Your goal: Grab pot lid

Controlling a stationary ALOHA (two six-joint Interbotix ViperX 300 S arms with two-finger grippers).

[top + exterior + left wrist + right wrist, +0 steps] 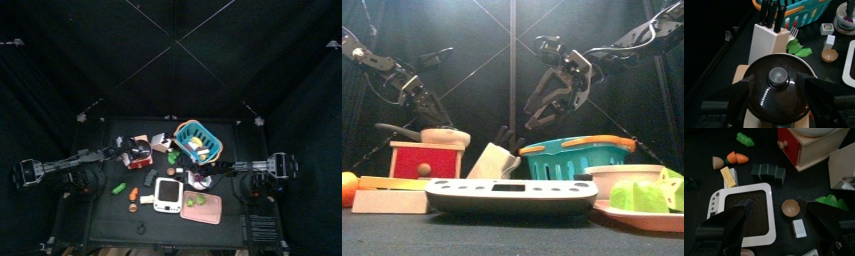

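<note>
The pot lid [777, 92] is round, black and glossy with a grey knob. In the left wrist view it lies on a white pot on top of the red box [425, 160]. My left gripper [774, 76] is right over it, with its jaws apart on either side of the lid, close to the rim. I cannot tell whether they touch it. The same gripper shows in the front view [422, 108] and the top view [134, 152]. My right gripper [777, 223] is open and empty, hanging high [543, 105] just behind the white scale [744, 213].
A white knife block [767, 37] and the blue basket [804, 12] stand to the right of the lid. The scale [509, 195] sits at the front, a pink plate of green food [643, 200] at the front right. A small brown bowl [791, 207], a carrot [736, 158] and other toy food lie around.
</note>
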